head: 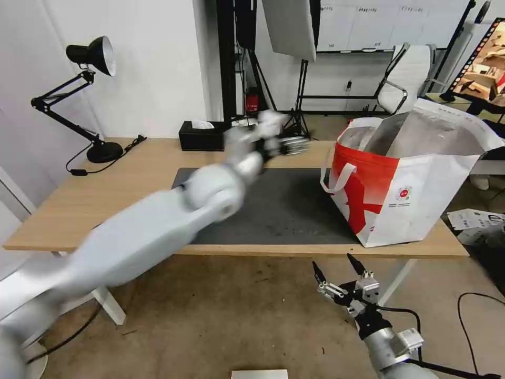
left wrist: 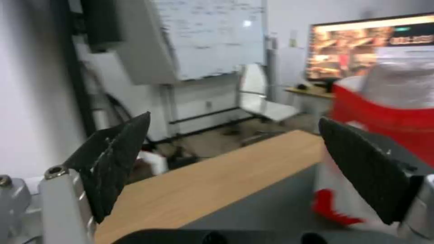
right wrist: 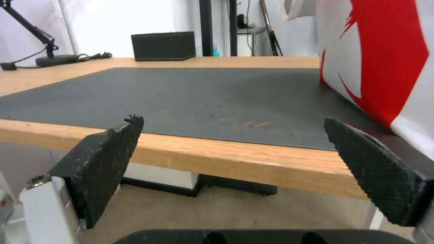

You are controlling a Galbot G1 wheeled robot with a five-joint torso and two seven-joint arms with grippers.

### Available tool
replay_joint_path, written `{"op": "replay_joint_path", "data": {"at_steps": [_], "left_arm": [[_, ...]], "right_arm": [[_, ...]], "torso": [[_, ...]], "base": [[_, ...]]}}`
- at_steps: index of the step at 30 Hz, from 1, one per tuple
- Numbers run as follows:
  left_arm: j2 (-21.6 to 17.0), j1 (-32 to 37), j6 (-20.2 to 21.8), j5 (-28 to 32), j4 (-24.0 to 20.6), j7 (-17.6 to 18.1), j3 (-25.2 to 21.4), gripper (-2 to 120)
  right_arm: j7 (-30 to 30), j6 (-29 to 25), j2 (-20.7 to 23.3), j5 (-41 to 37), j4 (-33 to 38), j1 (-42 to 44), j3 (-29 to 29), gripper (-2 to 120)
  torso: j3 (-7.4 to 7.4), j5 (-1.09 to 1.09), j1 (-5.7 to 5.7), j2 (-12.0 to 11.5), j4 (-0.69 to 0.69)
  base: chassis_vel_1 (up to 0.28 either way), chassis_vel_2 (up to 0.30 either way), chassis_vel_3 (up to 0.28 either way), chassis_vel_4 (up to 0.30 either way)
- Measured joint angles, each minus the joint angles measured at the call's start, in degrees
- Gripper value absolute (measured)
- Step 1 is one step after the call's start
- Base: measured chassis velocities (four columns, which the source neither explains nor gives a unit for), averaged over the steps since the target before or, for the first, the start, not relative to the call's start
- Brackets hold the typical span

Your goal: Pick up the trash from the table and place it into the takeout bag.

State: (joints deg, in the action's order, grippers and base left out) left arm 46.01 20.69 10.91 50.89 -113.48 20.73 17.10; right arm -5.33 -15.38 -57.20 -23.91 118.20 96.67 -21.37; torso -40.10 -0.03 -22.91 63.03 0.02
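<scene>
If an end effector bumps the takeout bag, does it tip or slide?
The bag is tall and boxy with thin, creased walls, so it probably flexes first. It looks light, so it likely slides on the mat. It stands near the table edge.

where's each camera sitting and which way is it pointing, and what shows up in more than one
Head view: up on the robot's head, looking forward and down over the table, dark mat and takeout bag; the left arm stretches over the mat, the right gripper hangs open in front of the table's front edge.
Left wrist view: on the left wrist above the table, facing the room beyond; open left gripper, with the bag at one side.
Right wrist view: on the right wrist just above table level, facing across the mat to the black tissue box; open gripper.
Shared: table, mat and bag appear in all three.
</scene>
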Motion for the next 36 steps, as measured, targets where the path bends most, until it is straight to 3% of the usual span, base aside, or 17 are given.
{"op": "replay_joint_path", "data": {"at_steps": [1,2,3,4,5,6,8,9,11,13,15,23,27,36], "left_arm": [[-2.71,7.46,-0.44,-2.73,-3.4,0.4,-5.76,100],[-2.71,7.46,-0.44,-2.73,-3.4,0.4,-5.76,100],[-4.05,12.63,-0.62,-4.33,-5.64,0.73,-10.16,100],[-5.69,21.84,-1.48,-7.33,-8.97,1.43,-17.16,100],[-6.2,28.14,-2.98,-9.97,-10.09,1.99,-20.59,100],[-6.2,28.14,-2.98,-9.97,-10.09,1.99,-20.59,100],[-5.88,37.47,-5.99,-14.35,-11.21,2.36,-25.47,100],[-5.88,37.47,-5.99,-14.35,-11.21,2.36,-25.47,100],[-3.83,48.05,-7.29,-17.38,-14.93,2.45,-32.7,100],[-3.49,49.1,-7.36,-17.76,-15.27,2.45,-33.41,100],[0.25,57.24,-8.08,-22.31,-16.54,2.45,-38.37,100],[6.77,66.21,-12.22,-29.57,-16.18,2.07,-42.27,100],[13.29,71.77,-14.69,-35.69,-14.65,0.6,-44.32,100],[21.53,78.77,-17.45,-40.23,-11.11,-2.39,-43.55,100]], "right_arm": [[-0.01,0.0,0.0,0.0,0.0,0.0,0.0,100],[-0.01,0.0,0.0,0.0,0.0,0.0,0.0,100],[-0.02,0.0,0.0,0.0,0.0,0.0,0.0,100],[-0.03,0.0,0.0,-0.01,0.0,0.0,0.0,100],[-0.03,0.0,0.0,-0.01,0.0,0.0,0.0,100],[-0.03,0.0,0.0,-0.01,0.0,0.0,0.0,100],[-0.01,0.0,0.0,-0.01,0.0,0.01,0.0,100],[-0.01,0.0,0.0,-0.01,0.0,0.01,0.0,100],[-0.02,0.0,0.0,-0.01,0.0,0.0,0.0,100],[-0.02,0.0,0.0,-0.01,0.0,0.0,0.0,100],[-0.01,0.0,0.0,-0.01,0.0,0.0,0.0,100],[-0.01,0.0,0.0,0.0,0.0,0.0,0.0,100],[-0.01,0.0,0.0,-0.01,0.0,0.0,0.0,100],[-0.01,0.0,0.0,-0.01,0.0,0.0,0.0,100]], "torso": [[-0.01,-0.02,-0.01,-0.01,-0.03],[-0.01,-0.02,-0.01,-0.01,-0.03],[-0.01,-0.02,-0.01,0.0,-0.03],[0.0,0.03,0.0,0.0,-0.01],[0.01,0.02,0.01,0.01,0.05],[0.01,0.02,0.01,0.01,0.05],[0.0,-0.03,0.01,0.0,-0.01],[0.0,-0.03,0.01,0.0,-0.01],[0.0,0.05,-0.01,0.0,-0.03],[0.0,0.05,0.0,0.0,-0.04],[0.01,0.04,0.0,0.01,-0.02],[0.0,0.05,0.0,0.0,-0.03],[0.0,0.04,0.0,0.0,-0.03],[0.0,0.04,0.0,0.0,-0.03]], "base": [[0.0,0.0,0.0,0.0],[0.0,0.0,0.0,0.0],[0.0,0.0,0.0,0.0],[0.0,0.0,0.0,0.0],[0.0,0.0,0.0,0.0],[0.0,0.0,0.0,0.0],[0.0,0.0,0.0,0.0],[0.0,0.0,0.0,0.0],[0.0,0.0,0.0,0.0],[0.0,0.0,0.0,0.0],[0.0,0.0,0.0,0.0],[0.0,0.0,0.0,0.0],[0.0,0.0,0.0,0.0],[0.0,0.0,0.0,0.0]]}}
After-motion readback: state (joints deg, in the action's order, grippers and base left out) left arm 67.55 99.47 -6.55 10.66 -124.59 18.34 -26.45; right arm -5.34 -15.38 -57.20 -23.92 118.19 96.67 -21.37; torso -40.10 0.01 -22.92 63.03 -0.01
